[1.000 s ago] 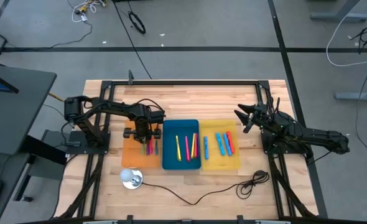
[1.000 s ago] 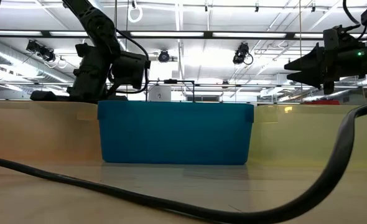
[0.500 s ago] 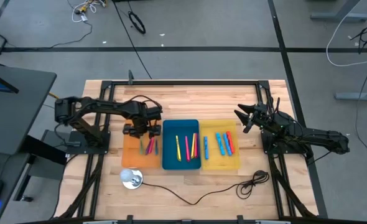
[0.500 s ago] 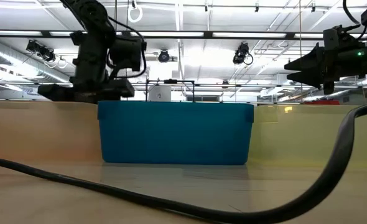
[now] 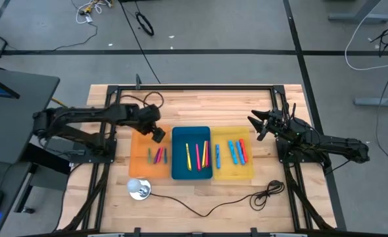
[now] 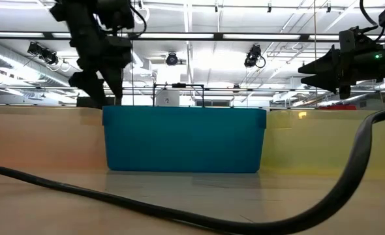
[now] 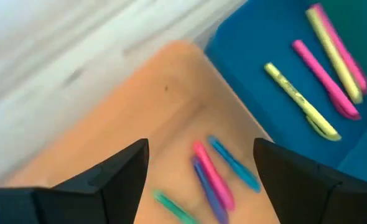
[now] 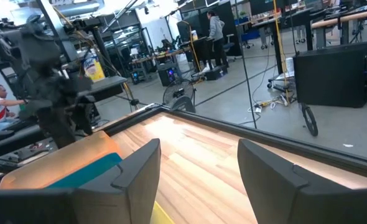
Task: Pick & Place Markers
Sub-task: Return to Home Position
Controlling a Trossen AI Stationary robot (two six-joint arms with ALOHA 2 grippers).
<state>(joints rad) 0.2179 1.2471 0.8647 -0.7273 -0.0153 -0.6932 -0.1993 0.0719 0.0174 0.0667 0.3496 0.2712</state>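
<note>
Clock bearings are taken from the top-down view, with 12 o'clock at the table's far edge.

Table (image 5: 200,105): you see a pale wooden top with three flat trays in a row at its centre.
Trays: orange tray (image 5: 140,158) at 9 o'clock, blue tray (image 5: 191,130) in the middle, yellow tray (image 5: 223,172) at 3 o'clock, side by side.
Left gripper (image 7: 201,146): your left claw hangs above the orange tray's 1 o'clock corner, spread wide and holding nothing.
Right gripper (image 8: 199,149): it waits just outside the yellow tray's 1 o'clock corner, also wide and empty.
Blue-tray markers (image 5: 197,157): four, yellow and pink, lying roughly 12 to 6.
Yellow-tray markers (image 5: 235,151): several, blue and one red.
Orange-tray markers (image 5: 158,156): pink, blue, purple and green, close together just toward 3 o'clock of that tray's centre, below the left claw and apart from it.
</note>
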